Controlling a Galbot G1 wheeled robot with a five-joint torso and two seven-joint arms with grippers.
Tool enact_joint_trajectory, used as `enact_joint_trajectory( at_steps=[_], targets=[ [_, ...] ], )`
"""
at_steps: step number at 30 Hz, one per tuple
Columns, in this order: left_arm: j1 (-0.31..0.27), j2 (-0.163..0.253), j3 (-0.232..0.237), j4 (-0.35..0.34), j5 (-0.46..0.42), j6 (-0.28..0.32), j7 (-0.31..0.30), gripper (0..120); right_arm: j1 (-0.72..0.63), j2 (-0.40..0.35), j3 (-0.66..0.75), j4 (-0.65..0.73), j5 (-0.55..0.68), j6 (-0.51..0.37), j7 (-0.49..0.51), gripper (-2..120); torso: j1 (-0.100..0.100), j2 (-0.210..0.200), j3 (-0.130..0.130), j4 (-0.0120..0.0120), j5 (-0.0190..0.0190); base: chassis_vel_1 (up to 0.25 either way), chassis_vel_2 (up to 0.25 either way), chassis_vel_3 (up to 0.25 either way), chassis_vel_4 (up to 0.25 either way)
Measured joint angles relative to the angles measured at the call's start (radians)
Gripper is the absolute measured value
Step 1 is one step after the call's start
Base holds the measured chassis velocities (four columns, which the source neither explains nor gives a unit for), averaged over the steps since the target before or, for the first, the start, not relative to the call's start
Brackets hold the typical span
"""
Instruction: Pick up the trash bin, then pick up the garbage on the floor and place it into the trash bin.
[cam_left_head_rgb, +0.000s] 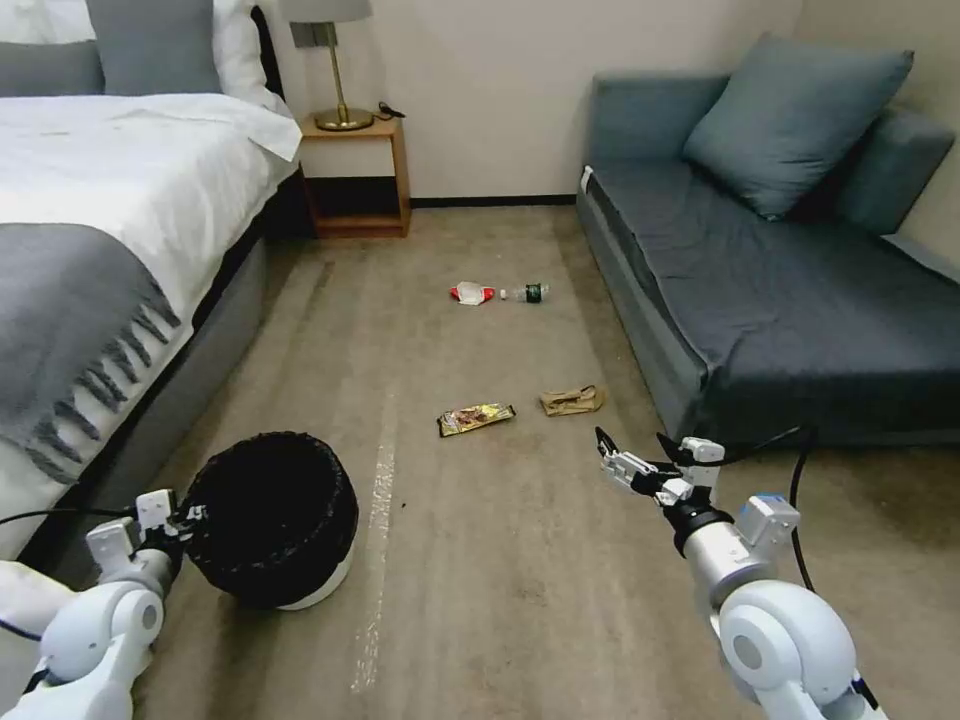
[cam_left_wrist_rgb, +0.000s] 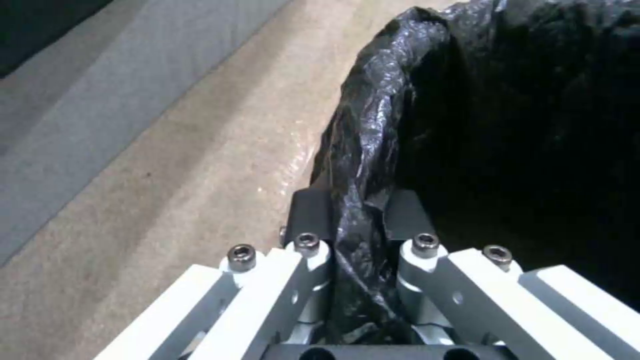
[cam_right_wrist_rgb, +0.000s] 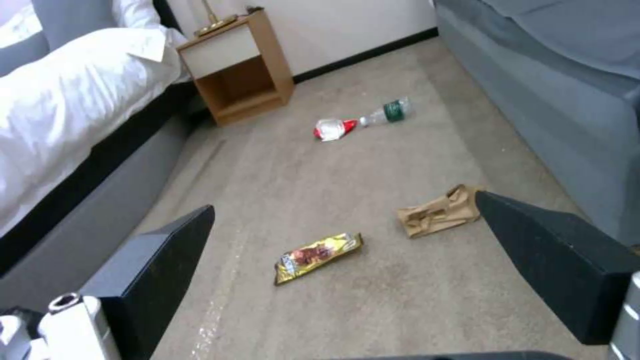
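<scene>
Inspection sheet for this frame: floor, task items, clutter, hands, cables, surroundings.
Surface: beige carpet with a pale streak running toward the camera.
Job's things: trash bin with black liner stands on the carpet beside the bed. On the floor lie a snack wrapper, brown paper, red-and-white wrapper and bottle.
Clutter: nothing seen.
Hands: left hand is clamped on the bin's rim, liner between its fingers. Right hand is open, above the carpet short of the brown paper.
Cables: black cable loops beside the right arm.
Surroundings: bed on the left, sofa on the right, nightstand with lamp.
</scene>
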Motion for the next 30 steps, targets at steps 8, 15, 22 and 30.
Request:
enact_joint_trajectory(
  at_steps=[8, 15, 22, 30],
  targets=[
    [0.056, -0.026, -0.040, -0.087, 0.038, -0.068, -0.021, 7, -0.011, -0.004, 0.000, 0.016, 0.019, -0.003, 0.000, 100, 0.000, 0.000, 0.000, -0.0007, 0.0005, 0.000, 0.000, 0.000, 0.000],
    [0.133, -0.061, -0.068, -0.215, 0.123, -0.116, -0.062, 7, -0.026, -0.013, 0.005, 0.041, 0.056, -0.011, -0.002, 100, 0.000, 0.000, 0.000, -0.0001, 0.0014, 0.000, 0.000, 0.000, 0.000],
    [0.185, -0.095, -0.075, -0.277, 0.229, -0.170, -0.091, 7, -0.037, -0.015, 0.006, 0.058, 0.071, -0.007, -0.018, 100, 0.000, 0.000, 0.000, -0.0001, 0.0016, 0.000, 0.000, 0.000, 0.000],
    [0.247, -0.120, -0.085, -0.328, 0.275, -0.205, -0.099, 6, -0.052, -0.018, 0.007, 0.084, 0.069, 0.001, -0.026, 100, 0.000, 0.000, 0.000, 0.0000, 0.0016, 0.000, 0.000, 0.000, 0.000]
  ],
)
